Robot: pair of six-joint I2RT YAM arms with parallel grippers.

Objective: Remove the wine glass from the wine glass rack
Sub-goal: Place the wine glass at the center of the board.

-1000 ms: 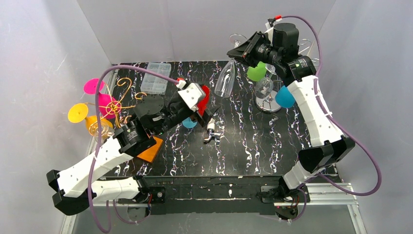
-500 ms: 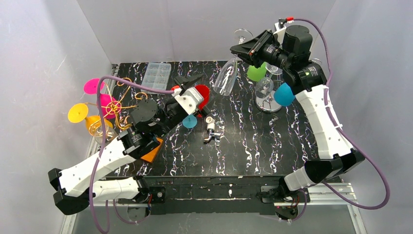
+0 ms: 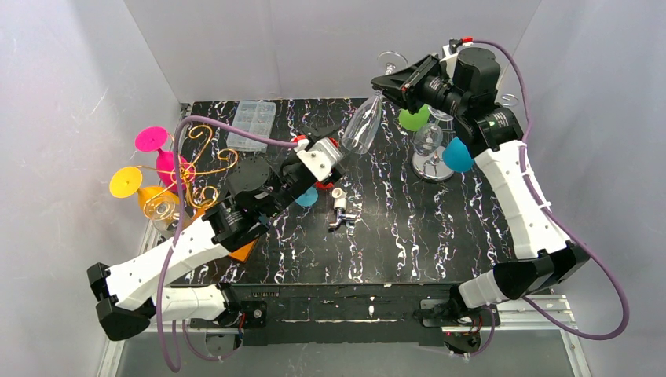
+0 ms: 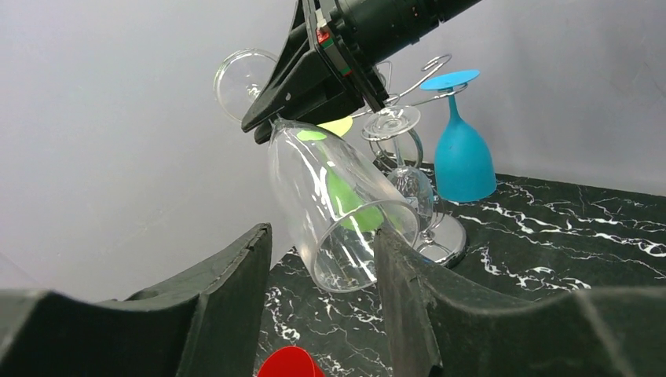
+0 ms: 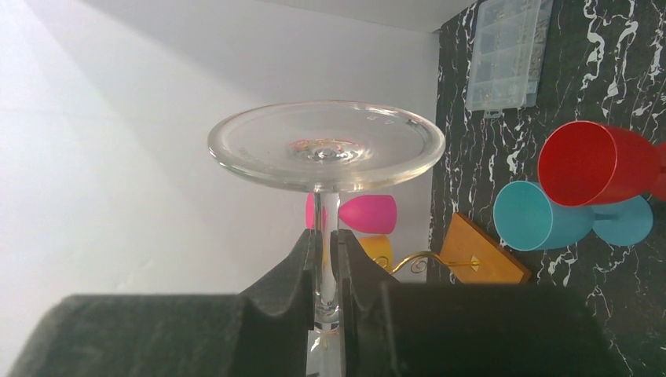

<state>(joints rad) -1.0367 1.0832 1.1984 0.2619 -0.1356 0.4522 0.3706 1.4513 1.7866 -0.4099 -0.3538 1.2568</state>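
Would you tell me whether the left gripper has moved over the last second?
Yes: the left gripper has swung rearward, away from the metal fitting, up to the clear wine glass.

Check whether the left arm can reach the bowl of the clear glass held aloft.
Probably yes: the open left gripper frames the bowl of the clear wine glass with nothing between them, and the right gripper pinches only the stem.

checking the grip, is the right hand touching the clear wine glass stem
Touching: the right wrist view shows the right hand clamped on both sides of the clear wine glass stem.
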